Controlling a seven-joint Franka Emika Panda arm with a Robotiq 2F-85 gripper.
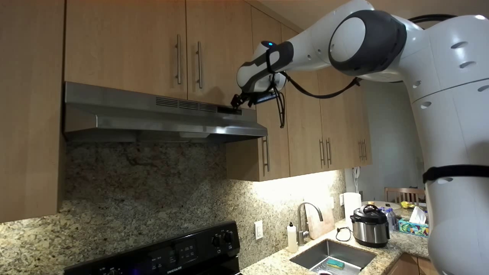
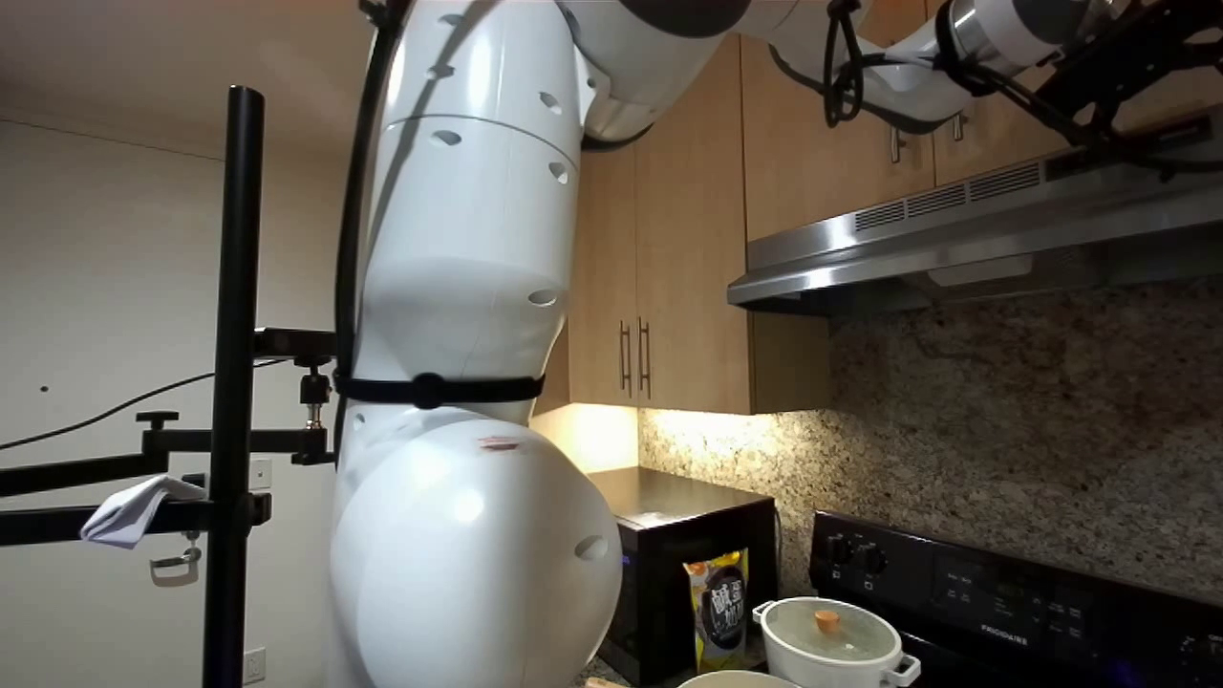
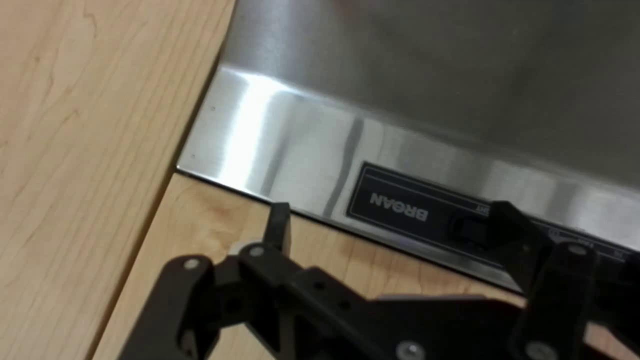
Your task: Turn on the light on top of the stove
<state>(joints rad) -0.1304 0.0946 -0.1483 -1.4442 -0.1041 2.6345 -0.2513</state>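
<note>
Wooden cabinets (image 1: 126,46) behind; arm (image 1: 366,44) slopes down toward range hood (image 1: 164,116), jaws parted, contact unclear.

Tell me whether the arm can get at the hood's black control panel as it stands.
Likely yes: in the wrist view, one finger of the open tool overlaps the panel, with nothing seen between. Touching or not, I can't tell.

One stove (image 1: 160,253); directly above it, one hood (image 1: 164,115) and two handles (image 1: 178,59); right of it, one sink (image 1: 348,252), one faucet (image 1: 301,236), one cooker (image 1: 371,230), one tissue box (image 1: 412,228); left of it, one snack bag (image 2: 722,612).
</note>
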